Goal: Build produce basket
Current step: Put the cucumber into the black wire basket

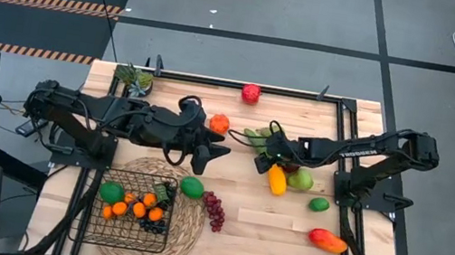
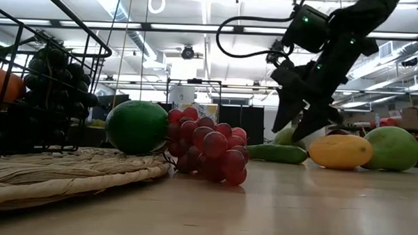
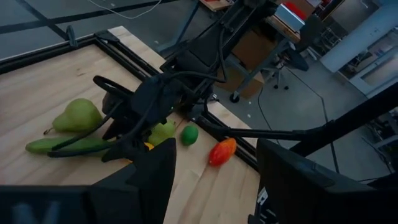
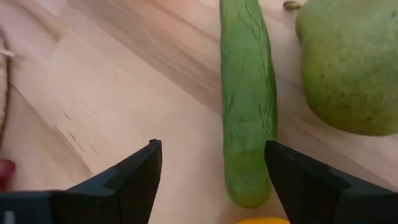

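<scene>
The black wire basket (image 1: 94, 216) stands on a round woven mat (image 1: 184, 230) at the near left, with oranges, a green fruit and dark grapes in it. My right gripper (image 2: 298, 131) hangs open, pointing down, just above the cucumber (image 4: 249, 106), which lies on the table next to the pear (image 4: 351, 62). The cucumber's near end lies between the two fingers in the right wrist view, closer to one of them. A yellow squash (image 2: 340, 151) and a green fruit (image 2: 392, 148) lie beside it. My left gripper (image 1: 215, 159) waits open and raised over the table's middle.
A green lime (image 1: 191, 187) and red grapes (image 1: 214, 210) lie by the mat's edge. An orange (image 1: 219, 123), a red apple (image 1: 251, 93), a small lime (image 1: 319, 204) and a red-orange mango (image 1: 327, 241) are scattered on the table. A potted plant (image 1: 134, 79) stands at the far left.
</scene>
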`<state>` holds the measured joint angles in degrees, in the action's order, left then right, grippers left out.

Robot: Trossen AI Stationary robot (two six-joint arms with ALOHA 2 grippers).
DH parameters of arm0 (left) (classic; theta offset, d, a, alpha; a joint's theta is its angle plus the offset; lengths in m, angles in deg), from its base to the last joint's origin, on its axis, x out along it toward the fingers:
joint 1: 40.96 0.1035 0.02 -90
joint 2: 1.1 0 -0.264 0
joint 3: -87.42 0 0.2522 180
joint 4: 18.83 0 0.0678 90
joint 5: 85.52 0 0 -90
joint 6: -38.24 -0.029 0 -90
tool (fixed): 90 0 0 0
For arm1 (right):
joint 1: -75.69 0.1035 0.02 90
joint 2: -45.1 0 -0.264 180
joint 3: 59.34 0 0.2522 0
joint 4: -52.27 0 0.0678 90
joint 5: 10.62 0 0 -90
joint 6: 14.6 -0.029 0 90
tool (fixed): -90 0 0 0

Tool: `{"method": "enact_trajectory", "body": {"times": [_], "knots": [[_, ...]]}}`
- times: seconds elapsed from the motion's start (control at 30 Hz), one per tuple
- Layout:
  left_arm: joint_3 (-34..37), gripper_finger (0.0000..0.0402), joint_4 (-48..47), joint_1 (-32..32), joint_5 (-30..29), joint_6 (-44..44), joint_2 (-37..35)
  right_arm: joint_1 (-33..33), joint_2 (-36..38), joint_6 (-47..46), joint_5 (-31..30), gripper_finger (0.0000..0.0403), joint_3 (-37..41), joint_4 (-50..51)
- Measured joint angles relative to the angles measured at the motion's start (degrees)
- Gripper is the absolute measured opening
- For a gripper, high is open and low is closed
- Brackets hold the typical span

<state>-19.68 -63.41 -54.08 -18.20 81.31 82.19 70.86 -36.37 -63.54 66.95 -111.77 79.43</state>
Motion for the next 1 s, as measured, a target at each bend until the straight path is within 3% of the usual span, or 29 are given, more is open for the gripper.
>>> {"method": "enact_trajectory", "body": {"times": [0.37,0.73,0.87,1.0], "knots": [[0.0,0.0229,-0.8,-0.2,0.0,2.8,0.0,-0.9,-0.6,0.0,-0.4,0.0286,4.7,-5.1],[0.0,0.0228,-0.9,-1.6,0.0,5.9,0.0,-0.9,-11.0,2.5,0.0,0.0283,0.7,-8.8],[0.0,0.0228,-1.2,-2.7,0.0,5.8,0.0,-0.9,-11.2,4.9,-1.1,0.0265,-0.5,-8.3],[0.0,0.0228,-2.4,-3.0,0.0,5.8,0.0,-1.0,-11.3,5.3,-0.4,0.0219,-0.7,-7.9]]}}
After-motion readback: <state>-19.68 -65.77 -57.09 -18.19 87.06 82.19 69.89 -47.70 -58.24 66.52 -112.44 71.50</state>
